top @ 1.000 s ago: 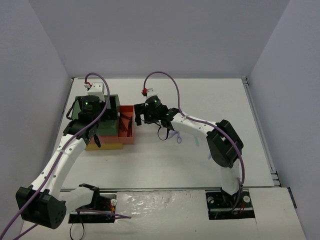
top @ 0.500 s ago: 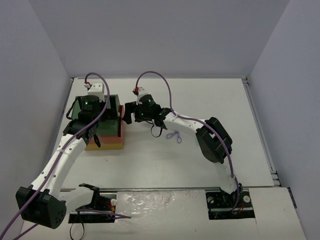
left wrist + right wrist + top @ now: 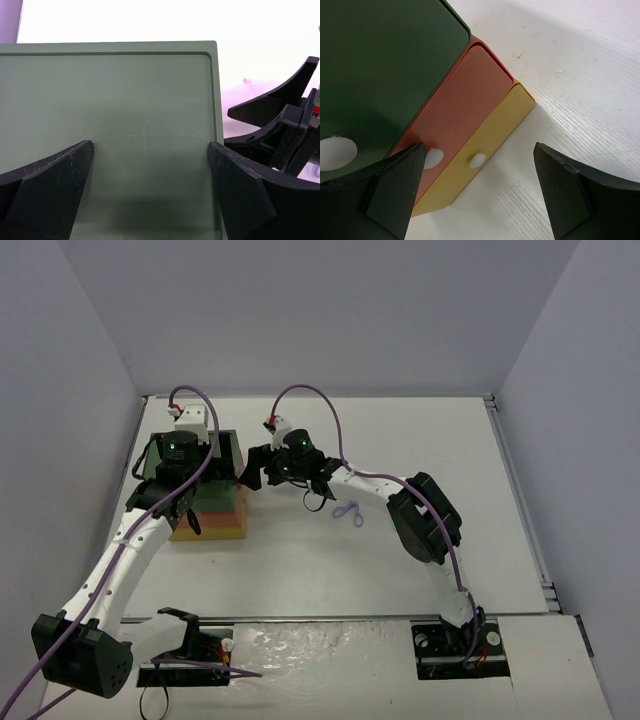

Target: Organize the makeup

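Left gripper (image 3: pixel 150 147) sits over the green top of the drawer box (image 3: pixel 212 512) with its two fingers spread wide and nothing between them; whether the tips touch the lid cannot be told from its wrist view. That box stands at the left of the table (image 3: pixel 300 570) and is one stack of three layers: green on top, red in the middle, yellow at the bottom. In the right wrist view the green drawer (image 3: pixel 380 65), the red drawer (image 3: pixel 460 100) and the yellow drawer (image 3: pixel 492 127) are all pushed in, each front stepping slightly further out than the one above, so whatever lies inside them is hidden. Each front carries one white knob, three in all. Just beside the box's right side, the right gripper (image 3: pixel 480 147) faces those fronts, its fingers parted and grasping nothing; its left finger (image 3: pixel 395 185) lies close by the red drawer's knob (image 3: pixel 435 156), while the other finger hangs over bare table. The two grippers are near each other, the right one's black fingers showing at the right edge of the left wrist view. Further right, one lavender scissor-like tool (image 3: pixel 348 510) lies flat on the table, apart from the box and just in front of the right arm's forearm. It is the only makeup item in sight outside the drawers, and neither gripper touches it.
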You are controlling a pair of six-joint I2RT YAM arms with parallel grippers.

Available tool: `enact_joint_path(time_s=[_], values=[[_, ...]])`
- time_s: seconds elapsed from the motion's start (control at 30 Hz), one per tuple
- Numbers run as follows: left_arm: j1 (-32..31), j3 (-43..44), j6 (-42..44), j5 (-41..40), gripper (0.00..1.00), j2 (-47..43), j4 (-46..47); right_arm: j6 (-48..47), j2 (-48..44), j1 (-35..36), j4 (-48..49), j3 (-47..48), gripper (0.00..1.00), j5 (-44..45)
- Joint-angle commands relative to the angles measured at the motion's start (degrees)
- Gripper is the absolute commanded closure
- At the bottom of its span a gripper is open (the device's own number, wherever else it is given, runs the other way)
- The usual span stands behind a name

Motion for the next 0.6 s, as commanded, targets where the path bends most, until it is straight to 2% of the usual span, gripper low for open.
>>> enact_joint_path(time_s=[0.0,0.27,0.37,0.47,0.57], values=[[-0.6,1.9,-0.7,3.5,0.03,-0.3,-0.2,2.1,-2.1,0.8,9.7,-2.5,0.15,-8.2],[-0.6,1.6,0.5,2.3,0.03,-0.9,-0.2,6.7,-5.5,-3.0,22.1,-10.3,0.19,-14.5],[-0.6,1.6,0.6,2.0,0.03,-1.0,-0.2,6.6,-5.0,-3.8,22.5,-10.6,0.22,-16.2],[-0.6,1.5,0.8,2.0,0.03,-1.2,0.0,6.5,-4.1,-4.2,23.1,-10.9,0.27,-17.4],[-0.6,1.3,0.8,1.9,0.03,-1.4,0.1,7.3,-2.7,-4.8,25.6,-11.7,0.37,-18.4]])
